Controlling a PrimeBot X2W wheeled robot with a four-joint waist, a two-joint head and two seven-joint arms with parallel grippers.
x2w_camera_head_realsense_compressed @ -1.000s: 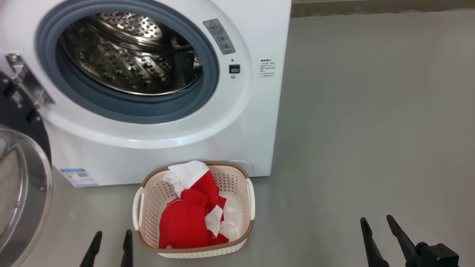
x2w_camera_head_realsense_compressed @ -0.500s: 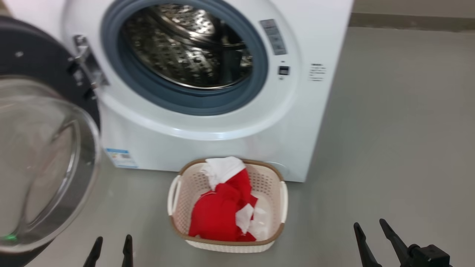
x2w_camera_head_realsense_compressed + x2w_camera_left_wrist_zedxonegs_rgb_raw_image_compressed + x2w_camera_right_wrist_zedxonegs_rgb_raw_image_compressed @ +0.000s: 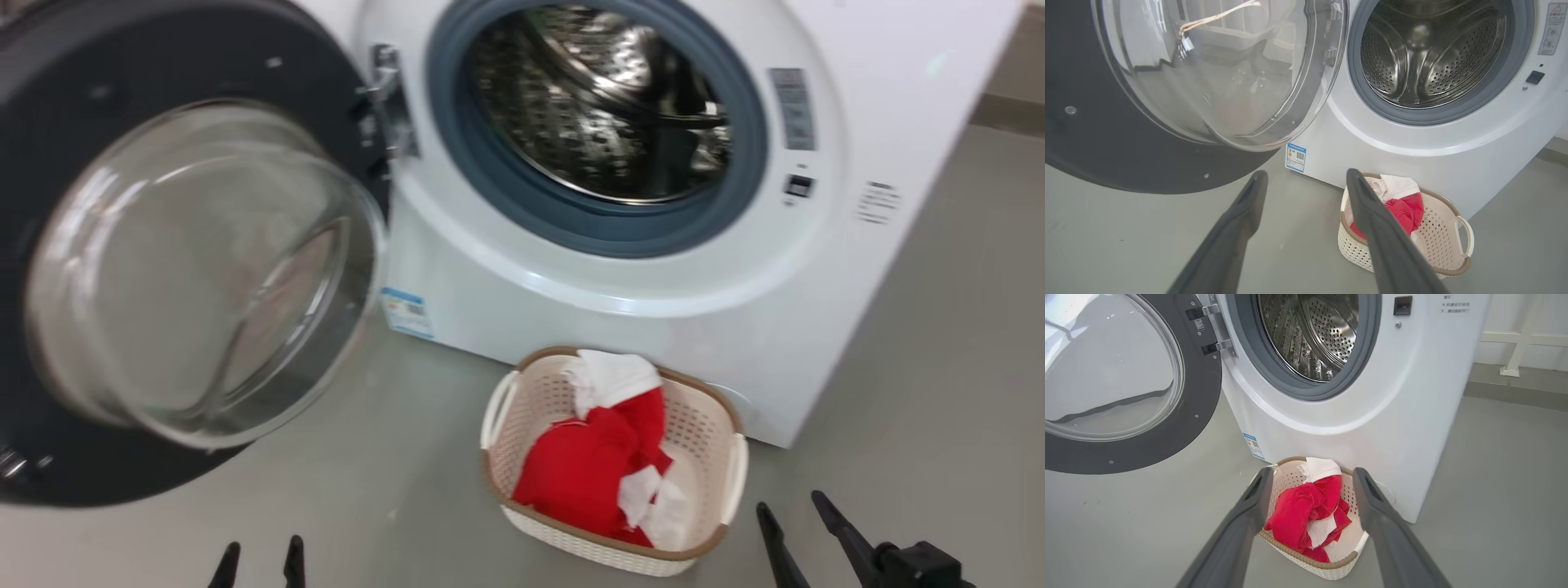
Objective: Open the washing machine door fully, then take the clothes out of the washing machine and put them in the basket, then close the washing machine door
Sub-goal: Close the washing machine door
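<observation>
A small cream plastic basket (image 3: 704,431) with perforated sides and a brown rim sits on the grey floor (image 3: 939,367), low in the middle of the head view, just in front of the big white front-loading washing machine (image 3: 637,327). It holds a heap of bright red clothes (image 3: 575,478). A white piece (image 3: 612,376) lies at the heap's far end, against the rim nearest the machine. The heap runs lengthwise from that far rim towards the near one, and the basket's two handles sit left and right.

The machine's steel perforated drum (image 3: 604,106) faces outward at upper centre. The large round black-rimmed door (image 3: 196,269) stands swung open at the left, hinged on its right edge, its glass bowl bulging towards the camera.

The left gripper (image 3: 261,563) at the bottom left and the right gripper (image 3: 790,510) at the bottom right both have their fingers spread, holding nothing.
</observation>
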